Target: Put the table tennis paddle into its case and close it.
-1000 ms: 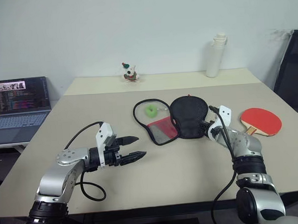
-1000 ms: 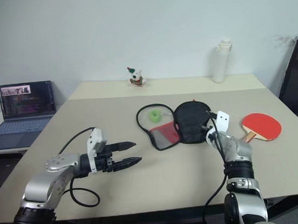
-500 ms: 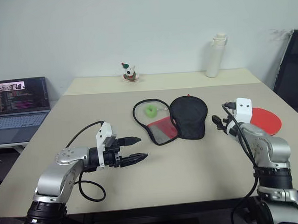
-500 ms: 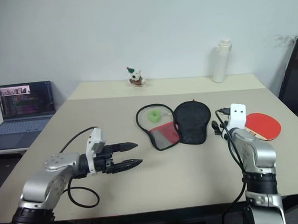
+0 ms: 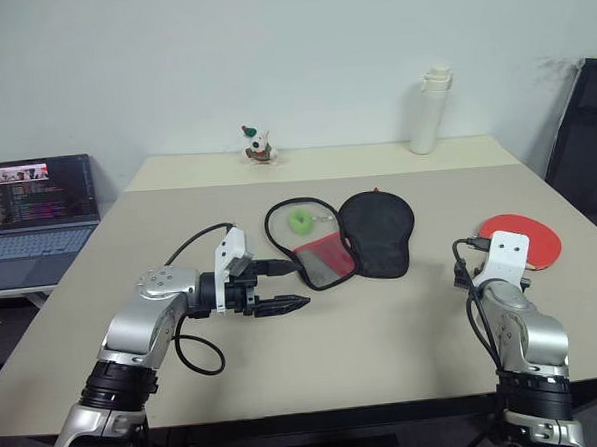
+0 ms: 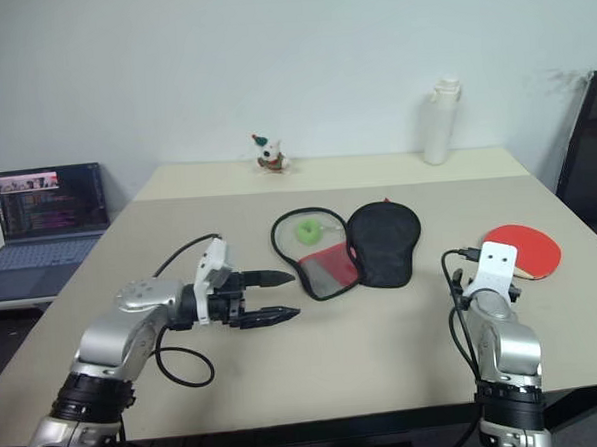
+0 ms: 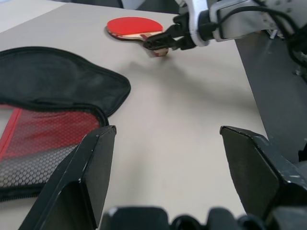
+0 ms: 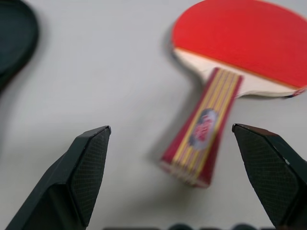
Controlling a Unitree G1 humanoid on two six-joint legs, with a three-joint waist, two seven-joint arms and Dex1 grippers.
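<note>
So, using the open case (image 5: pixel 341 239) in the middle of the beige table (image 5: pixel 384 329) as the reference point and going left to right: way off to its left, on a separate lower surface, there's a laptop (image 5: pixel 37 205) with its screen lit. Closer in, just left of the case, the left gripper (image 5: pixel 287 287) hangs a bit above the tabletop, pointing sideways toward the case with its two black fingers spread apart and nothing between them; in its wrist view the fingers frame bare table, with the case off to the left. The case itself lies flat and unzipped, folded open like a book: the left half shows the red lining and black mesh pocket, the right half is the plain black side. A small green object (image 5: pixel 300 220) sits inside the left half's zip outline, up near the far end. Behind the case, toward the wall, there's a little toy figure (image 5: pixel 259 144), and further right a white bottle (image 5: pixel 428 111) standing upright. Right of the case, well apart from it, the table tennis paddle (image 8: pixel 225 76) lies flat, red face up, near the table's right edge. The right gripper (image 8: pixel 170 179) sits just short of the handle, fingers wide apart and empty, though from the head views its fingertips are mostly hidden behind the wrist, so I'm going by the wrist view here.
</note>
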